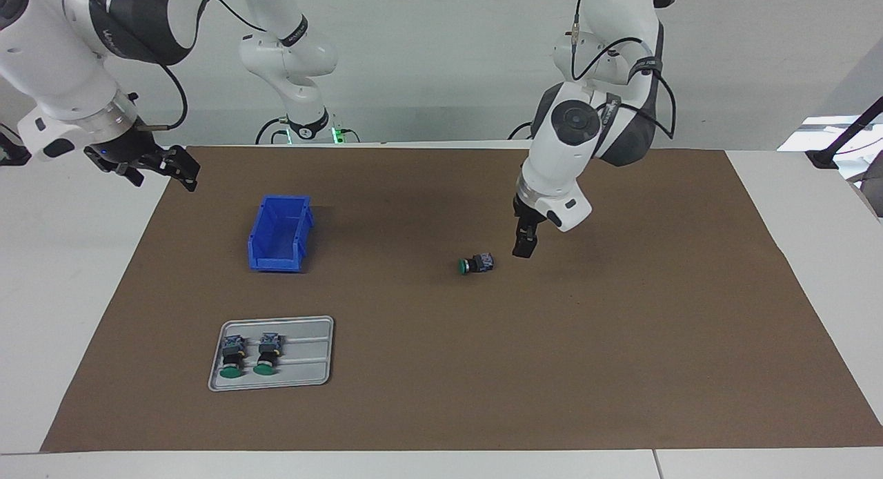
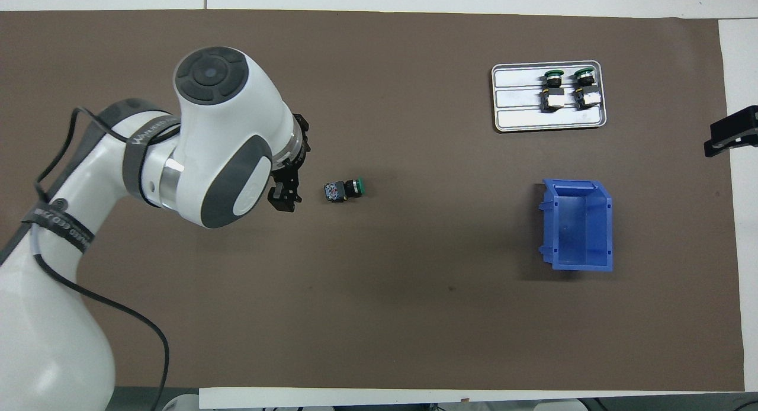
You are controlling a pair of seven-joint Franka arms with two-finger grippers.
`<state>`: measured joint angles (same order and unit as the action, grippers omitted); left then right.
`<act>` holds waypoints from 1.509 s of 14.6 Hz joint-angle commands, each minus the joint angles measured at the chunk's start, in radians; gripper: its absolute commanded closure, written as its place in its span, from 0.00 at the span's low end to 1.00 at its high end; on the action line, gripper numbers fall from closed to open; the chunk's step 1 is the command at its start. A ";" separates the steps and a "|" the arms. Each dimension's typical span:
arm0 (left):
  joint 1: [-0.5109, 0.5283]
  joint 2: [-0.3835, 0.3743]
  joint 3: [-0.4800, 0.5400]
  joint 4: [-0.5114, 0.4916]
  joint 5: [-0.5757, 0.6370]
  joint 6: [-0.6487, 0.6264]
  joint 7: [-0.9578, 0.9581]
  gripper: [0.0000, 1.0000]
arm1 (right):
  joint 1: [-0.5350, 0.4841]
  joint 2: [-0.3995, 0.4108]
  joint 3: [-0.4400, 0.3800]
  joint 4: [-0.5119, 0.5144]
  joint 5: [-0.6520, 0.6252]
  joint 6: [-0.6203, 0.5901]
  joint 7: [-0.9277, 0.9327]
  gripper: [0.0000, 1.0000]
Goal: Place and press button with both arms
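One button (image 1: 476, 264) lies on its side on the brown mat, its green cap toward the right arm's end of the table; it also shows in the overhead view (image 2: 344, 189). My left gripper (image 1: 523, 251) hangs well above the mat, short of the button's blue-grey block end, not touching it, and looks open; it also shows in the overhead view (image 2: 287, 189). My right gripper (image 1: 181, 173) waits in the air over the mat's edge at the right arm's end, and only its tip shows in the overhead view (image 2: 731, 131).
A silver tray (image 1: 303, 375) farther from the robots holds two more buttons (image 1: 231, 358) (image 1: 268, 353); it also shows from overhead (image 2: 521, 118). An empty blue bin (image 1: 279, 241) stands nearer the robots than the tray, also seen from overhead (image 2: 577, 224).
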<state>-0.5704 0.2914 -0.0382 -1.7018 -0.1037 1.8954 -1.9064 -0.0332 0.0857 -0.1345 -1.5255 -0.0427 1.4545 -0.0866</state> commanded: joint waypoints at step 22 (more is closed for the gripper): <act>-0.120 0.181 0.017 -0.035 0.006 0.290 -0.404 0.05 | 0.003 -0.049 -0.027 -0.051 0.017 0.003 -0.047 0.00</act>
<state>-0.6716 0.4782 -0.0359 -1.7112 -0.1031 2.1517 -2.2809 -0.0290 0.0617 -0.1612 -1.5480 -0.0422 1.4545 -0.1114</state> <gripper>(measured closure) 0.044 0.000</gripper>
